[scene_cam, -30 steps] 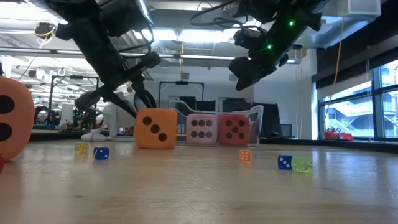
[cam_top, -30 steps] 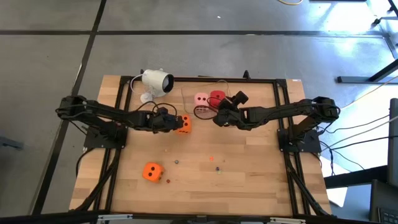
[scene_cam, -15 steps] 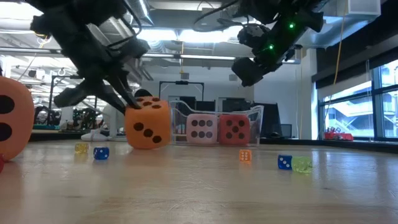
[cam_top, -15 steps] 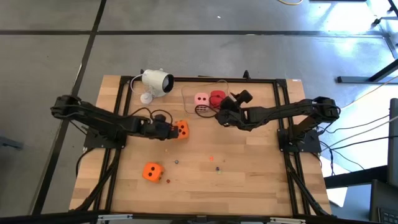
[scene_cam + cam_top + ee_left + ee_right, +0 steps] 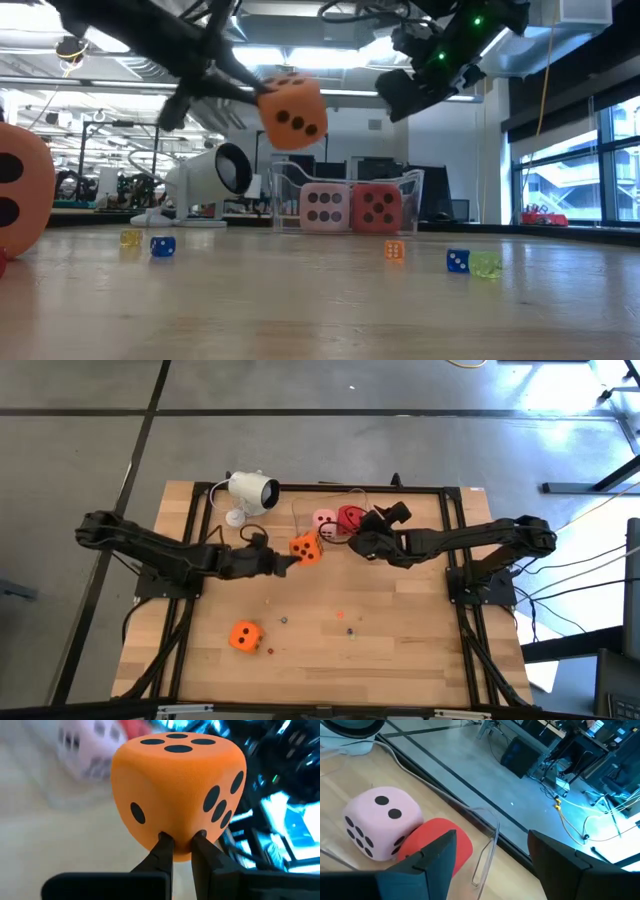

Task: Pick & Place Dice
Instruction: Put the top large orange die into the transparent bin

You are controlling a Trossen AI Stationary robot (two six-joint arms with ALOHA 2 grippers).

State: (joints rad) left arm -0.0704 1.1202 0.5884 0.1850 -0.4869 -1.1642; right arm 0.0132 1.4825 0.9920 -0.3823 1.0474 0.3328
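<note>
My left gripper (image 5: 181, 847) is shut on an orange die (image 5: 306, 549) and holds it in the air left of a clear container (image 5: 303, 520). The low view shows this die (image 5: 291, 112) well above the table. A pale pink die (image 5: 324, 519) and a red die (image 5: 349, 517) sit side by side inside the container. My right gripper (image 5: 492, 865) hangs open above the red die (image 5: 440, 840), touching nothing. A second orange die (image 5: 245, 636) rests on the table near the front left. My left gripper pinches the orange die's lower near edge (image 5: 181, 834) between its two fingertips (image 5: 164, 845), which stand close together with the foam squeezed between them. The fingers come nearly level from the table's left. The die is lifted clear and tilted, its five-pip face up.
A white camera on a stand (image 5: 250, 490) sits at the far left of the table with its cable. Several tiny coloured dice (image 5: 457, 261) lie scattered on the wood near the table's middle. Black rails (image 5: 452, 540) frame the board's sides.
My left gripper has raised the orange die off the table and carried it up and toward the container at the far middle of the table. The gripper has tipped from slanting down to nearly level, and the die has tilted with it.
</note>
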